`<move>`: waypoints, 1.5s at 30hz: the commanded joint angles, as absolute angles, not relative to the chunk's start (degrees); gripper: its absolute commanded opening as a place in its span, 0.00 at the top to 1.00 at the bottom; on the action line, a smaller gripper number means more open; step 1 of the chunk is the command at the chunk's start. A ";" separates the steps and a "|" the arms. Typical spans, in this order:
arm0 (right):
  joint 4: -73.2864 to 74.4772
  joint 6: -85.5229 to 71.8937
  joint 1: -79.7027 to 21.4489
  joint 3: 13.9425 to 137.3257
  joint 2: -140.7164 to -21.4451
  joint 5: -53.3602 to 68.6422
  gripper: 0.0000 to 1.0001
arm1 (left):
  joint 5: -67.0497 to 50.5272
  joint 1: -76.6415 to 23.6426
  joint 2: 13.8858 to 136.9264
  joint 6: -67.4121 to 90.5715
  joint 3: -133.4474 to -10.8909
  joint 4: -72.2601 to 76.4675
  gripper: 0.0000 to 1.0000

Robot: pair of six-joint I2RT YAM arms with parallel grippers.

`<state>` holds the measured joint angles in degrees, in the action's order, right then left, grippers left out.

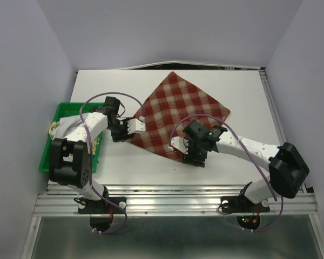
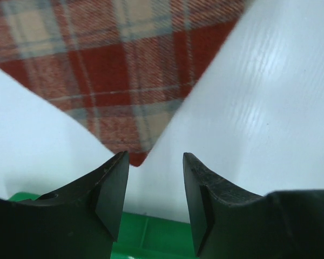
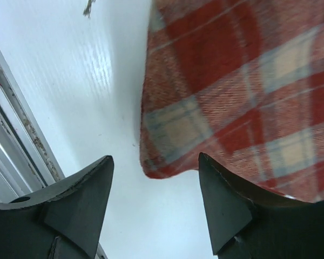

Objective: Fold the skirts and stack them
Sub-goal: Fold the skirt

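I am reaching my left arm, elbow bent, toward the left corner of the plaid skirt [image 1: 178,113] [image 2: 124,70] [image 3: 248,81], and my left gripper [image 1: 135,125] [image 2: 154,159] is pointing at that corner. Its 2 fingers are standing moderately apart and gripping nothing; the corner tip is lying on the table [image 1: 97,86] just ahead of the gap. My right arm is stretching in low from the skirt's right, wrist turned down over the skirt's near corner. My right gripper [image 1: 193,155] [image 3: 154,162] is also standing open and holding nothing, with the rounded near corner lying between and just beyond its fingertips.

The skirt is lying flat as a diamond in the middle of the table. Left of the skirt, past my left arm, the green tray [image 1: 65,109] [image 2: 151,232] is sitting at the table's edge, and my arm is covering much of it. A pale yellow-green printed cloth [image 1: 54,128] is showing inside it. A metal rail [image 1: 178,199] [image 3: 11,108] is running along the near edge of the table.
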<state>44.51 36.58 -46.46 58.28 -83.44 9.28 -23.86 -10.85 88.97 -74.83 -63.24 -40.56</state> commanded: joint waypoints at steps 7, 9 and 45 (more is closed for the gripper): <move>35.16 34.55 -49.04 50.19 -85.16 3.08 0.34 | -21.89 -10.99 86.75 -92.02 -54.50 -30.51 0.46; 33.23 33.84 -49.57 49.22 -85.69 2.81 0.36 | -20.66 -10.99 87.53 -94.03 -53.88 -29.97 0.46; 37.96 24.61 -50.80 52.90 -77.52 12.47 0.99 | -23.38 -4.22 73.22 -92.56 -51.23 -32.25 1.00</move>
<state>33.15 25.82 -50.33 48.97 -80.09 8.08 -22.06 -4.40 75.29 -94.98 -48.29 -28.21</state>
